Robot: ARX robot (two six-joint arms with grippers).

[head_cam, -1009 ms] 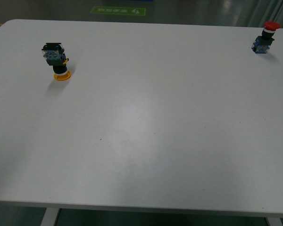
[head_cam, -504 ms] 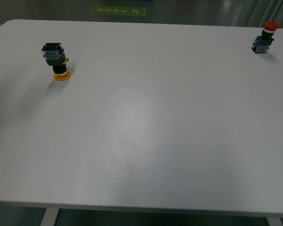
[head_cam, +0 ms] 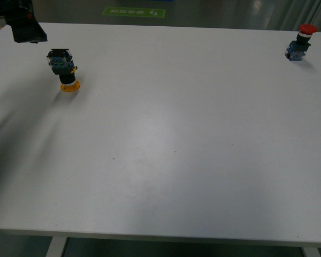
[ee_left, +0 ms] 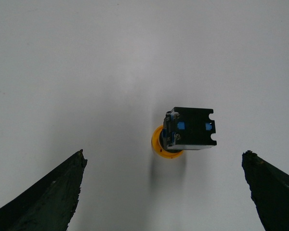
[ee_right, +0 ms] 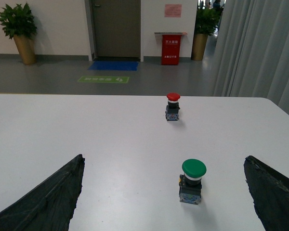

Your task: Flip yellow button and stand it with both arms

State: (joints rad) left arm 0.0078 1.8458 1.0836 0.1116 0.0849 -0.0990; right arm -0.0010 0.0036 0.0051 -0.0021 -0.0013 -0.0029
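The yellow button (head_cam: 64,69) rests upside down at the table's far left, its yellow cap (head_cam: 70,86) on the surface and the blue-black contact body on top. In the left wrist view the yellow button (ee_left: 189,129) lies just ahead of my left gripper (ee_left: 164,154), which is open, with both dark fingers (ee_left: 48,192) wide apart and touching nothing. One of those fingers (head_cam: 25,27) shows in the front view, behind and left of the button. My right gripper (ee_right: 164,158) is open and holds nothing; it is far from the yellow button.
A red-capped button (head_cam: 300,42) stands upright at the far right of the white table (head_cam: 171,150). The right wrist view shows a green-capped button (ee_right: 192,181) upright ahead of the right gripper and the red-capped button (ee_right: 172,106) beyond it.
My left gripper has come into the front view at the far left, above the yellow button, casting a shadow on the table. The buttons have not moved.
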